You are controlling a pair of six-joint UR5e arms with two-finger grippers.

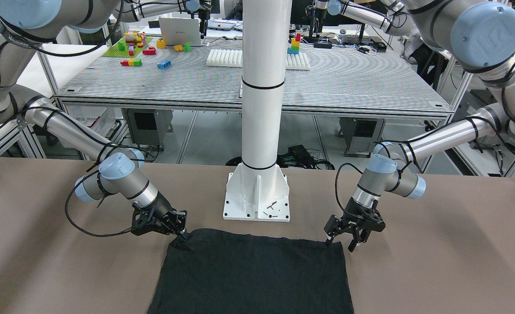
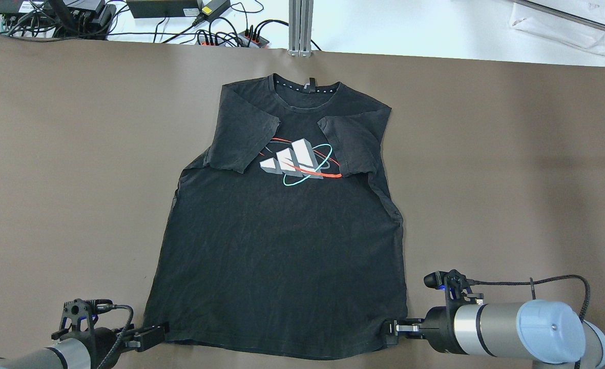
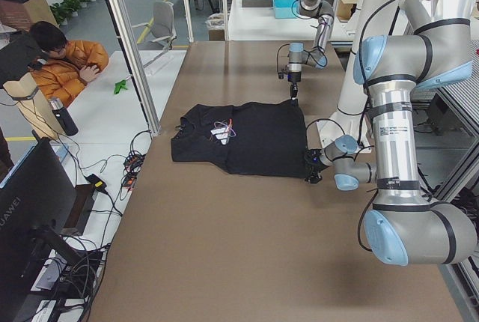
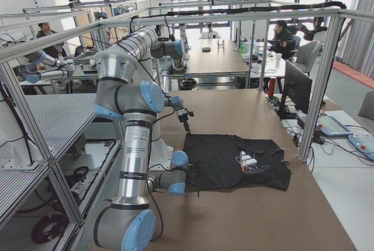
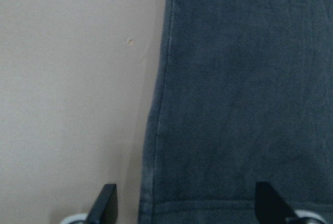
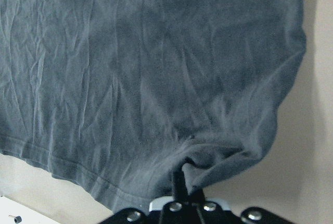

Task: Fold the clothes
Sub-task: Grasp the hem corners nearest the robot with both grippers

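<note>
Heads up on what's around your work area. The whole table is under a smooth brown cover [image 2: 512, 179]. Seen from overhead, a tangle of black power strips and cables [image 2: 230, 36] sits off the far edge at 12 o'clock, next to a ribbed aluminium post [image 2: 301, 25]. The glossy white pillar with its bolted flat base [image 1: 257, 205] stands just behind the hem, between the two arms, close to the cloth but not on it.

Your soft matte black T-shirt [image 2: 282, 246] lies flat mid-table, collar at 12 o'clock, hem at 6. Both short sleeves [image 2: 241, 138] are folded inward over the chest, either side of a white-bars logo [image 2: 297, 161] ringed in red and teal. The fabric looks lightly creased all over.

The right gripper [image 6: 183, 182] is at the shirt's 5 o'clock hem corner, fingers pinched together on a little bunched-up ridge of cloth. The left gripper [image 1: 341, 243] is at the 7 o'clock corner with its black fingers [image 5: 106, 203] spread wide, one over bare table cover and one over the shirt, straddling the side seam. It holds nothing, and I can't tell if the tips touch down.
</note>
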